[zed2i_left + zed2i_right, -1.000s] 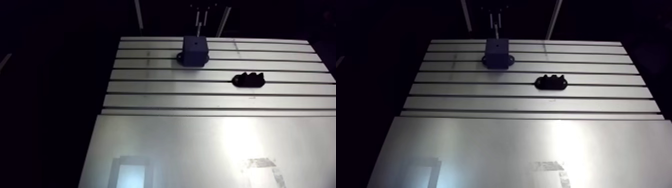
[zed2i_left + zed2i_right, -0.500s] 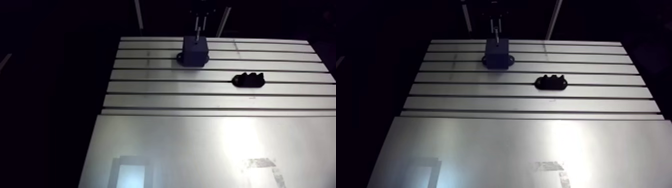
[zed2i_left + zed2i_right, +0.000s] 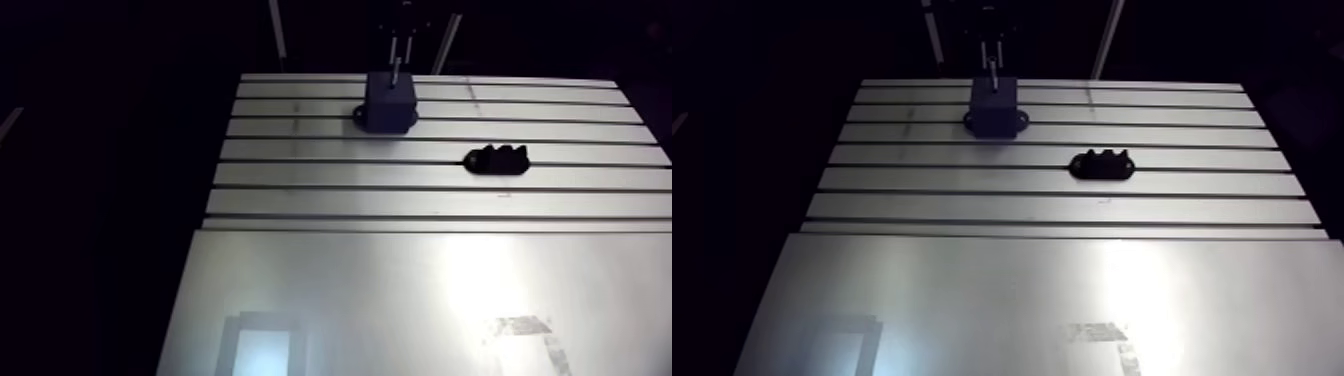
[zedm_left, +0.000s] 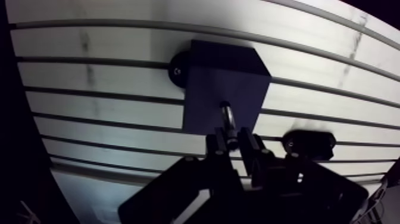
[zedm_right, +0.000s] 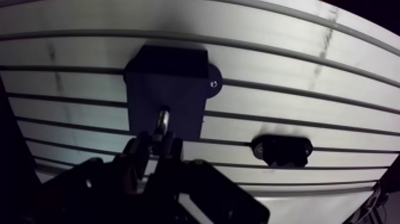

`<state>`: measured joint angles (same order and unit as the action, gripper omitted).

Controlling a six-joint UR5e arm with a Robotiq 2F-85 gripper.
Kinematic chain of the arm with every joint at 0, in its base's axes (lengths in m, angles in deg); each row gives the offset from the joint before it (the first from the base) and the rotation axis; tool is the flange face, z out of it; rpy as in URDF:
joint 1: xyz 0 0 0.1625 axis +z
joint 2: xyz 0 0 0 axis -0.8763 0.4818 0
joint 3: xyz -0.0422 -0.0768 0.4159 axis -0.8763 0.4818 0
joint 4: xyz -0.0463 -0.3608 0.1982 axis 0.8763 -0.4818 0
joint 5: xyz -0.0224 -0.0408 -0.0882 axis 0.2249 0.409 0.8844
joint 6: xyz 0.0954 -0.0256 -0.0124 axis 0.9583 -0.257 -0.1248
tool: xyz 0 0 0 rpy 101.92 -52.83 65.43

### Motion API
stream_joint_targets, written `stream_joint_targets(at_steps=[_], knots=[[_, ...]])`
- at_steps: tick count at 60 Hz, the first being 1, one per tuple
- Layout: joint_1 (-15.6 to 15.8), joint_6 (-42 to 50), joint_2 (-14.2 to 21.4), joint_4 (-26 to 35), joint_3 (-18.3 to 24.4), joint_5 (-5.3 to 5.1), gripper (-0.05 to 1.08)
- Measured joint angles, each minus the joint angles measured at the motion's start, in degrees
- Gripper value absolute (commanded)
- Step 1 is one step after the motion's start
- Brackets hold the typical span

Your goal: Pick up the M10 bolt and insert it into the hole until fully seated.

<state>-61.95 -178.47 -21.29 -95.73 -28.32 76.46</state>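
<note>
A dark blue block (image 3: 389, 101) with the hole in its top stands at the far end of the slotted table (image 3: 330, 175). In the wrist view the block (image 4: 223, 92) lies straight ahead of my gripper (image 4: 233, 138), which is shut on the M10 bolt (image 4: 227, 116). The bolt's metal shank sticks out past the fingertips and its tip reaches over the block's top face. In the arm view the bolt (image 3: 396, 70) hangs upright just above the block. The hole itself is hidden behind the bolt.
A low black holder (image 3: 497, 159) with notches lies in a table slot to the right of the block, and shows beside the gripper in the wrist view (image 5: 281, 149). A smooth plate (image 3: 400, 300) covers the table's near half.
The gripper with the bolt has come down toward the block's top from where it hung earlier. Block and black holder have stayed put.
</note>
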Motion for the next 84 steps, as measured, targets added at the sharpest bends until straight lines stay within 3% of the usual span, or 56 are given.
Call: stream_joint_targets(at_steps=[84], knots=[[-0.16,-0.05,-0.01,-0.09,-0.46,-0.12,1.08]])
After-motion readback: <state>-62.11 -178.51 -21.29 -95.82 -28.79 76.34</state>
